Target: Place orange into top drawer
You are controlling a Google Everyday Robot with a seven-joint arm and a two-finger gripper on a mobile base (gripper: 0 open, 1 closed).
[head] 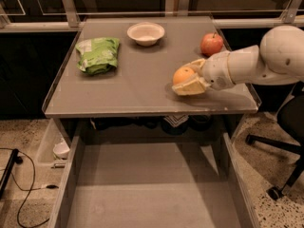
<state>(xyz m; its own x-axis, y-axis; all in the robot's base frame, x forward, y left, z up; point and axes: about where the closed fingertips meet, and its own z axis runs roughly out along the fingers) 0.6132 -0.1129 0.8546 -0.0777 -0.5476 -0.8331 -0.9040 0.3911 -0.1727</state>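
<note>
The orange sits between the cream fingers of my gripper over the right part of the grey tabletop. The gripper is shut on it, one finger in front of it and one behind. My white arm reaches in from the right. The top drawer is pulled open below the table's front edge, and nothing shows on its flat grey bottom.
A red apple stands at the back right, just behind the gripper. A white bowl is at the back middle and a green chip bag at the left. An office chair base stands at the right.
</note>
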